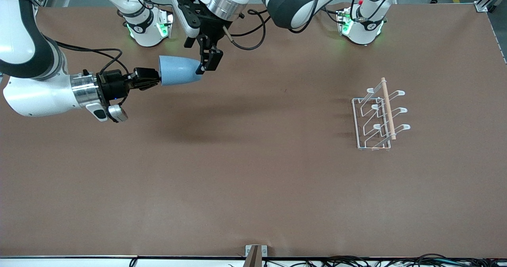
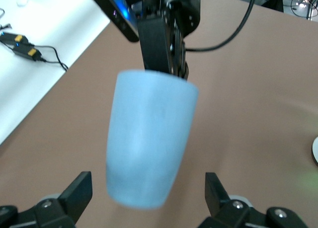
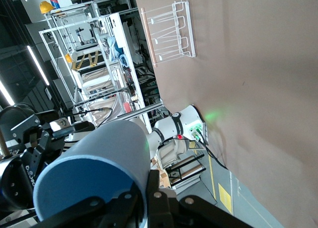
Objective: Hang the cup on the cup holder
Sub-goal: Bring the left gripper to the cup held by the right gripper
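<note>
Front view: right gripper (image 1: 156, 80) clamped on the rim of the cup (image 1: 179, 71), held sideways in the air over the table's right-arm end, well apart from the cup holder (image 1: 378, 118). Left gripper (image 1: 209, 62) spread wide around the cup's base, not pinching yet.

Left wrist view: fingers (image 2: 79, 193) either side of the cup (image 2: 149, 143). Probably best to centre, then close low on the body.

Right wrist view: cup (image 3: 94, 168) pinched at the rim; better to release only once the other grip is firm.
</note>
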Robot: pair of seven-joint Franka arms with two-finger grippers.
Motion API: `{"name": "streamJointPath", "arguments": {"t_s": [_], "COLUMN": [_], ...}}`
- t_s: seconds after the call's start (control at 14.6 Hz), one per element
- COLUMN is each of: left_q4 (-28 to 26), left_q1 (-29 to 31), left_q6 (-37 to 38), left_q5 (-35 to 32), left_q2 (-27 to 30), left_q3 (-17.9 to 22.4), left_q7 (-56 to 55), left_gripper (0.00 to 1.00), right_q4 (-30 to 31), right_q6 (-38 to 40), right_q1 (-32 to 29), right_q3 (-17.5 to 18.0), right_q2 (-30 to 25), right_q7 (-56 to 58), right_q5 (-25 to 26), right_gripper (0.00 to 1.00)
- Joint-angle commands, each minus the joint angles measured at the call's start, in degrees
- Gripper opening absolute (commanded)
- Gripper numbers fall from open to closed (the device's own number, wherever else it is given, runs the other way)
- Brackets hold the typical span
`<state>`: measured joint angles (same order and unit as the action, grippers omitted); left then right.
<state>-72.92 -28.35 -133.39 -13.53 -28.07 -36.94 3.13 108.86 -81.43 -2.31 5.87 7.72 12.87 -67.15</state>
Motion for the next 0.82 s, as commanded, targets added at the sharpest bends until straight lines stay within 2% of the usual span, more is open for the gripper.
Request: {"name": "streamJointPath", "arguments": {"t_s": [0.0, 0.41, 0.55, 0.76], "left_q4": [2.08, 2.08, 2.08, 2.25], "left_q1": [-1.63, -3.29, -5.48, -10.92], "left_q6": [-2.31, -3.37, -5.03, -7.32], "left_q5": [-1.23, -1.49, -2.29, -2.29], "left_q2": [-2.16, -4.00, -4.09, -4.62], "left_q3": [1.51, 1.78, 4.32, 11.34], "left_q7": [0.64, 0.56, 0.56, 0.56], "left_gripper": [1.00, 1.00, 0.99, 0.95], "right_q4": [3.20, 3.11, 3.11, 3.03], "right_q6": [-1.01, -1.01, -1.01, -0.92], "right_q1": [0.82, 1.52, 1.61, 2.14], "right_q3": [-0.42, -0.42, -0.42, -0.42], "right_q2": [-3.06, -3.07, -3.15, -3.07], "right_q7": [-0.04, -0.04, -0.04, -0.12], "right_q5": [-1.49, -1.49, -1.49, -1.49], "right_gripper": [0.00, 0.00, 0.00, 0.00]}}
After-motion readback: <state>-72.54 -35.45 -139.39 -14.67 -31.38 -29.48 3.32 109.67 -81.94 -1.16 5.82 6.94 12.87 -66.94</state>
